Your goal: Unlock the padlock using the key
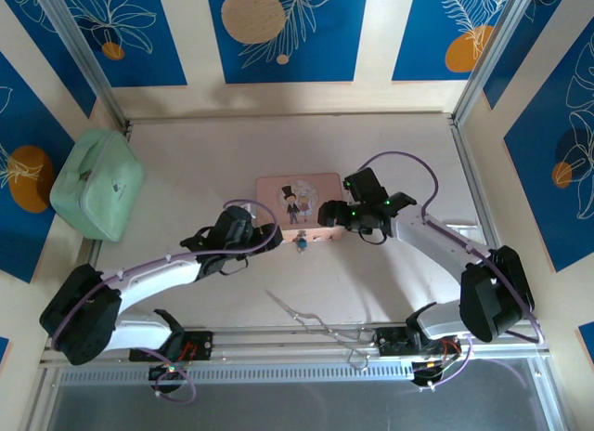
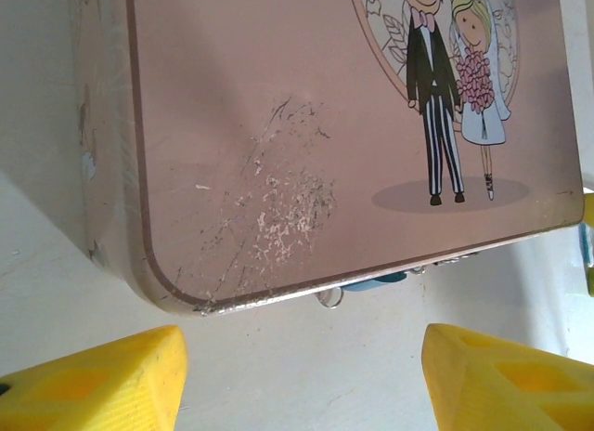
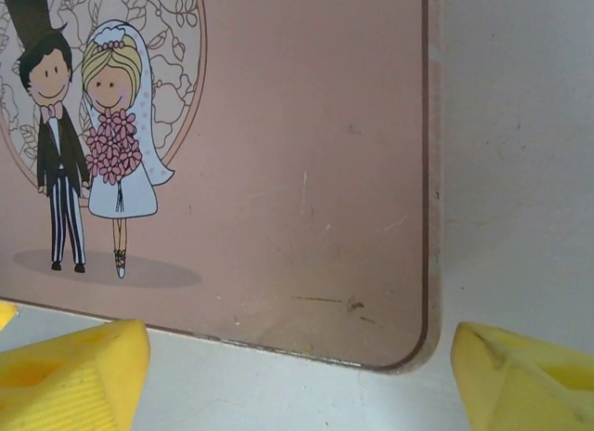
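- Nearest, behind both pincers: a thin wire tool (image 1: 306, 315), lying free.
- Left pincer (image 2: 302, 357): fingers spread wide and empty, with a corner of the pink tin (image 2: 278, 124) just ahead.
- Right pincer (image 3: 299, 347): also wide and empty, at the tin's other near corner.
- Padlock (image 1: 300, 246): on the tin's near edge, between the two pincers.
- My read is that I'm still on the approach, with no key in hand. Next, one pincer must fetch the key and the other steady the lock.

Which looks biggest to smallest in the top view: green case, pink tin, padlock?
1. green case
2. pink tin, clearly smaller than the case
3. padlock, tiny, at the tin's near edge
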Motion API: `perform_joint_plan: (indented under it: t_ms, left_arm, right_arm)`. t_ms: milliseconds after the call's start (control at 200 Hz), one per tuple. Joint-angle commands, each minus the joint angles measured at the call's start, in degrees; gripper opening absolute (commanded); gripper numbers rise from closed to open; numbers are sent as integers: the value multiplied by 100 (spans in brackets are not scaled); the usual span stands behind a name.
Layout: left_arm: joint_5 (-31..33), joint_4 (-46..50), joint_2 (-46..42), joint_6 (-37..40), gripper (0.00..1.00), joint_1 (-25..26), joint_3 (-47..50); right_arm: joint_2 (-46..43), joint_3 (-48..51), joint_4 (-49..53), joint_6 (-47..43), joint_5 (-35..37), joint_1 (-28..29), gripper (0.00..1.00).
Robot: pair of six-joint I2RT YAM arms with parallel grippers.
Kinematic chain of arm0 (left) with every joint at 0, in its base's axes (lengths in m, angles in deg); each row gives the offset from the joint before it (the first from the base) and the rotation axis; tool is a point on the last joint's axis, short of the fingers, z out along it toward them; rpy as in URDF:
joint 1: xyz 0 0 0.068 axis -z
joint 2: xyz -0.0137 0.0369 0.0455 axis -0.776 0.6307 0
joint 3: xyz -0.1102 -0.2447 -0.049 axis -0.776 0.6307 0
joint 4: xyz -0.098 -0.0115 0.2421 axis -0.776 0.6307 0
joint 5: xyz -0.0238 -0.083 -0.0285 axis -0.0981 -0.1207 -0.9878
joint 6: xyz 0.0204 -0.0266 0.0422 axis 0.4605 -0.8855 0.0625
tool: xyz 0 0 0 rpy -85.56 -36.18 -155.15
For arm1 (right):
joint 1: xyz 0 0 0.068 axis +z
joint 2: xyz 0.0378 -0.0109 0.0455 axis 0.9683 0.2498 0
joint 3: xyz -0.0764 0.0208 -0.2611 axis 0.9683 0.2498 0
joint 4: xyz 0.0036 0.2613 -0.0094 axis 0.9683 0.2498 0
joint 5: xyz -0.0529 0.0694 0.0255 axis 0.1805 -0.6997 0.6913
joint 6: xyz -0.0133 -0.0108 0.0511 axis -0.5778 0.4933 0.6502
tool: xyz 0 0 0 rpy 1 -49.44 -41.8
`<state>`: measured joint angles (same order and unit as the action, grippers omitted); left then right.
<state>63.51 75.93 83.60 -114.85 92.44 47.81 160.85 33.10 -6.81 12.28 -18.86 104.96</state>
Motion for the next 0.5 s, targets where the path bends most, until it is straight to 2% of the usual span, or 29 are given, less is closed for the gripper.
perform_joint_plan:
  t_ms: [0,340,495]
  left_arm:
    - [-19,-125,92,63,68,46,-174]
    - [223,57,334,234,66,21,-350]
    - [233,10,327,272,65,7,-431]
  right_arm:
    - [134,-259,2,-155,-186,25,84]
    - [370,-544,207,-210,88,154,82]
    - [15,-704,639,-156,938,524,81]
